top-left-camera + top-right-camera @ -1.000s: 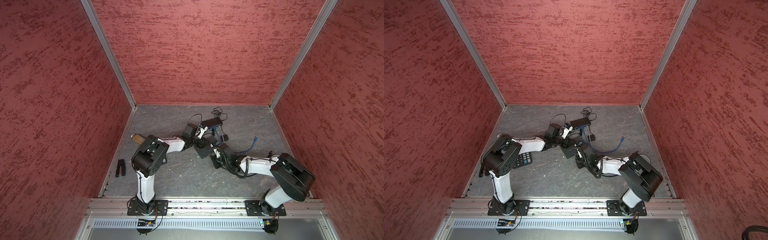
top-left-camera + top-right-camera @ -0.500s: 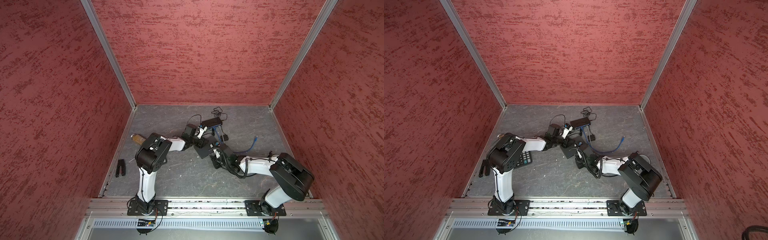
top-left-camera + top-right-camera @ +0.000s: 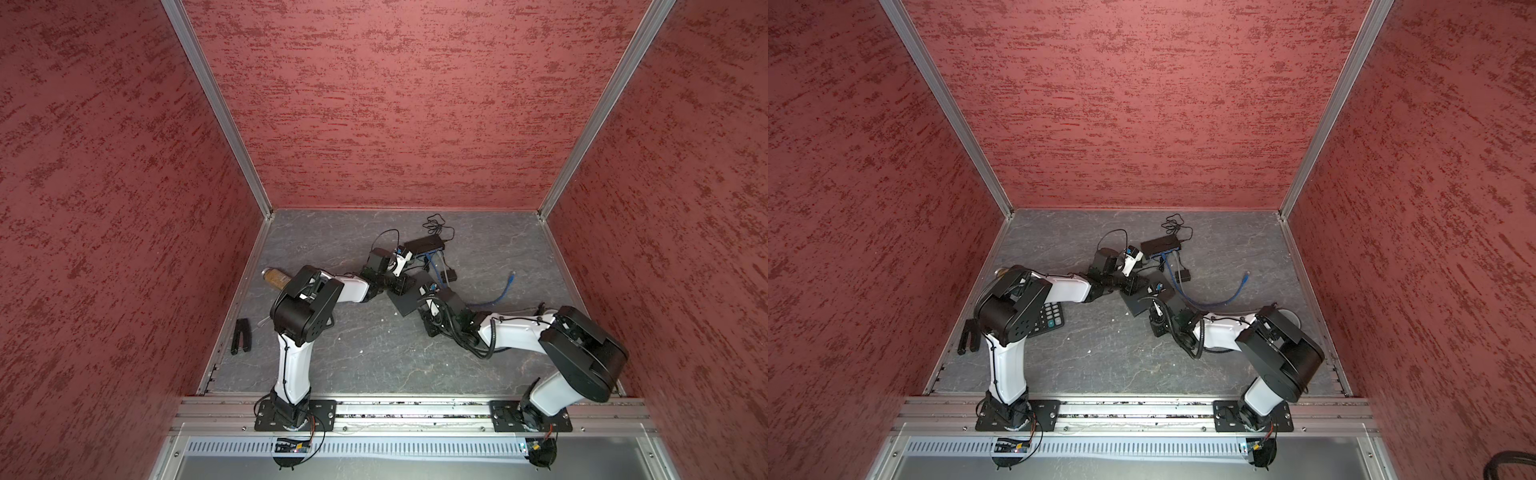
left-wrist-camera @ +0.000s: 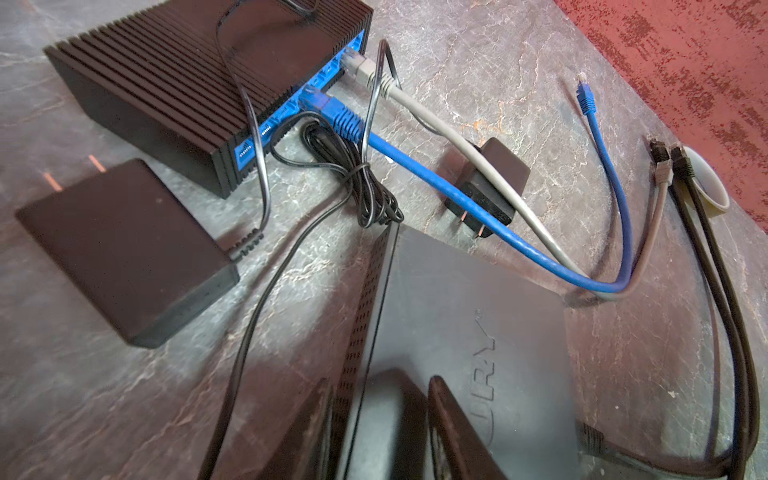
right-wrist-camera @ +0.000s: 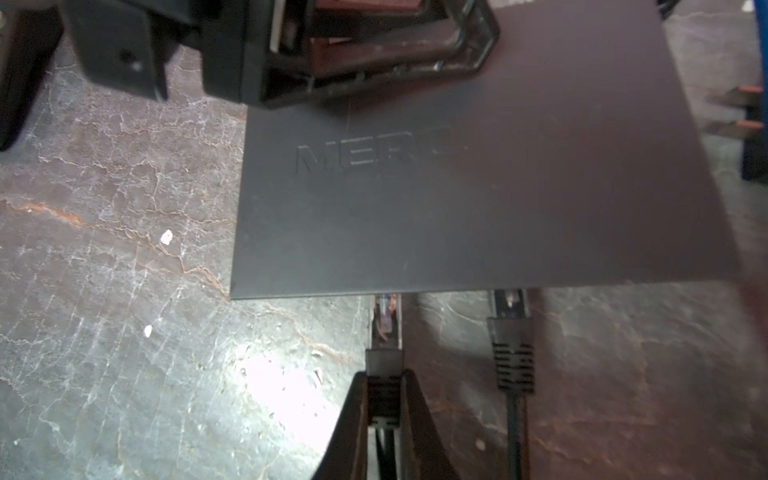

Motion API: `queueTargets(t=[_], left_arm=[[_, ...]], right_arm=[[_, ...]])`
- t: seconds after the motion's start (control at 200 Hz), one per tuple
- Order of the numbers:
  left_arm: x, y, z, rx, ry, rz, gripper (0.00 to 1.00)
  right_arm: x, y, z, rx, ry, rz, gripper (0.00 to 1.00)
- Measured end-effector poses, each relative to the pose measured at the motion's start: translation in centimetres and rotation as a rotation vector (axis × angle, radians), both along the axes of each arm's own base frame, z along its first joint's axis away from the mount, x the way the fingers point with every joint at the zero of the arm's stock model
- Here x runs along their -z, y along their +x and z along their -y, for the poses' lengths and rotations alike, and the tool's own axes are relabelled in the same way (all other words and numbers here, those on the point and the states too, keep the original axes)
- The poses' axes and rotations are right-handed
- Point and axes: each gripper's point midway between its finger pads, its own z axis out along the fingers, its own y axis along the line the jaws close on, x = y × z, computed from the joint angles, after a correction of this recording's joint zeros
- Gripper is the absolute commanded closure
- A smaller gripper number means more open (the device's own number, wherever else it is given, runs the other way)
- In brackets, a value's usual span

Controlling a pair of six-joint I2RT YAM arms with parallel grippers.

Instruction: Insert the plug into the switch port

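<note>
Little changed in a second: the right gripper [image 5: 384, 380] pinched the black plug [image 5: 384, 357], tip at the "MERC"-embossed switch [image 5: 498, 199] edge, while the left gripper [image 4: 378, 415] clasped its far side.

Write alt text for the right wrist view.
The right gripper pinches a black plug whose clear tip meets the near edge of a flat dark switch embossed MERC, less deep than a second plug seated beside it. The left gripper sits at the switch's far side, over a grey marbled table.
</note>
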Motion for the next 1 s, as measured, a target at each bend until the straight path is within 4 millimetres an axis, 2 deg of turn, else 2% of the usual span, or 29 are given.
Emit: queueTargets(t=[0.681,0.997], left_arm=[[0.17,0.41,-0.03,-0.002,-0.013,0.012,0.62],[0.26,0.66,-0.02,-0.004,-0.012,0.019,0.63]], right_arm=[[0.54,0.85,0.62,0.064,0.012,0.11,0.93],[0.74,0.67,-0.05,-0.004,-0.032,0.16,0.93]])
